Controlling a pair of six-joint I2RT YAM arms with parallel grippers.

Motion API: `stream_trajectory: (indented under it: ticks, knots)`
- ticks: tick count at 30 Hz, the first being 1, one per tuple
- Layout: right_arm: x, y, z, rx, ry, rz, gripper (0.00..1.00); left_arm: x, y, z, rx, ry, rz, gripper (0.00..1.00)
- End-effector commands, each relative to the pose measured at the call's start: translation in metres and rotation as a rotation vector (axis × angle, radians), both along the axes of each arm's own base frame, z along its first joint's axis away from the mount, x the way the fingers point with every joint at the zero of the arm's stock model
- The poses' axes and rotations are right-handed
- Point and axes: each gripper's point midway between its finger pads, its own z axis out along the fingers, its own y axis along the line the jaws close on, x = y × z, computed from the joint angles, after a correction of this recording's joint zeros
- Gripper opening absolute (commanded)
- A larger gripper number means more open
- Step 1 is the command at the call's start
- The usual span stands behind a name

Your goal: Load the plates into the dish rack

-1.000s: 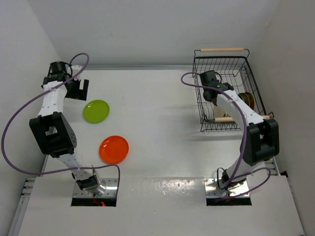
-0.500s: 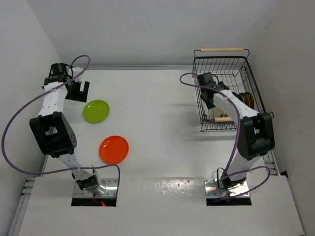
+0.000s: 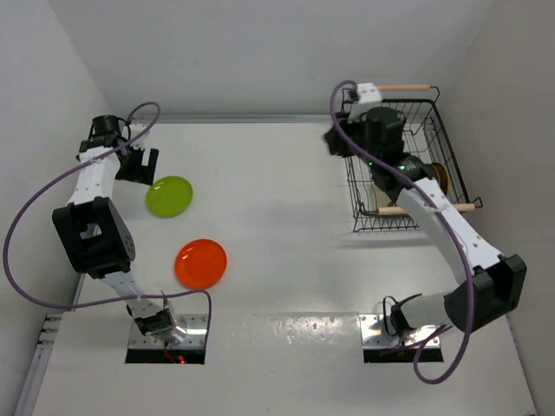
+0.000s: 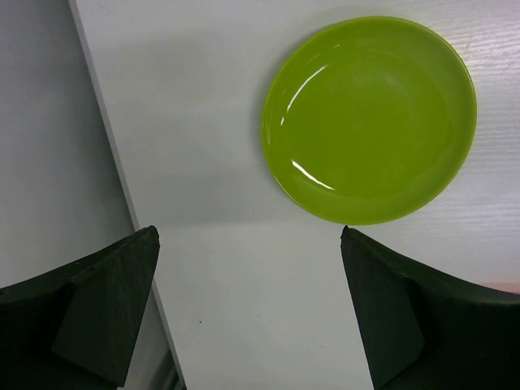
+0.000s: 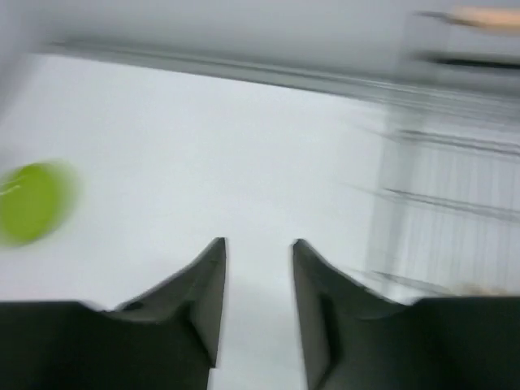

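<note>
A lime green plate [image 3: 170, 195] lies flat at the left of the table, and an orange-red plate [image 3: 201, 263] lies nearer the arm bases. My left gripper [image 3: 137, 163] is open and empty, just beyond the lime plate's far-left edge. In the left wrist view the lime plate [image 4: 370, 118] lies ahead and to the right of the gripper [image 4: 249, 234]. The black wire dish rack [image 3: 431, 130] stands at the far right and holds a brown-gold plate [image 3: 439, 177] and a cream plate [image 3: 382, 198] on edge. My right gripper [image 3: 336, 142] is raised by the rack's left wall, slightly open and empty [image 5: 258, 242].
The left wall [image 4: 49, 162] runs close beside my left gripper. The rack's wooden handles show at its far [image 3: 392, 87] and near [image 3: 408, 209] ends. The right wrist view is blurred, with the lime plate [image 5: 28, 201] far left and the rack wires [image 5: 447, 211] on the right.
My right arm has lifted up out of the rack and swung towards the rack's left side. My left gripper has barely moved.
</note>
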Motion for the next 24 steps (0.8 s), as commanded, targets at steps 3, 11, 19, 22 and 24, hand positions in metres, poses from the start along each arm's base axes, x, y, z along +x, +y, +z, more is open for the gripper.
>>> stream_trajectory:
  ticks: [3, 11, 19, 22, 24]
  knots:
    - [-0.065, 0.225, -0.058, 0.358, 0.293, 0.677, 0.57, -0.023, 0.006, 0.014, 0.007, -0.029, 0.046, 0.99]
    - [-0.126, 0.329, -0.174, 0.371, 0.670, 0.843, 0.73, -0.079, 0.023, 0.015, 0.041, -0.014, 0.120, 0.99]
    - [-0.178, 0.329, -0.251, 0.367, 0.876, 0.778, 0.63, -0.112, 0.019, 0.020, 0.081, -0.026, 0.109, 0.99]
    - [-0.196, 0.330, -0.261, 0.388, 0.919, 0.788, 0.55, -0.115, 0.018, 0.022, 0.089, -0.031, 0.102, 0.99]
    - [-0.204, 0.327, -0.275, 0.382, 0.959, 0.766, 0.49, -0.119, 0.016, 0.020, 0.085, -0.023, 0.101, 0.99]
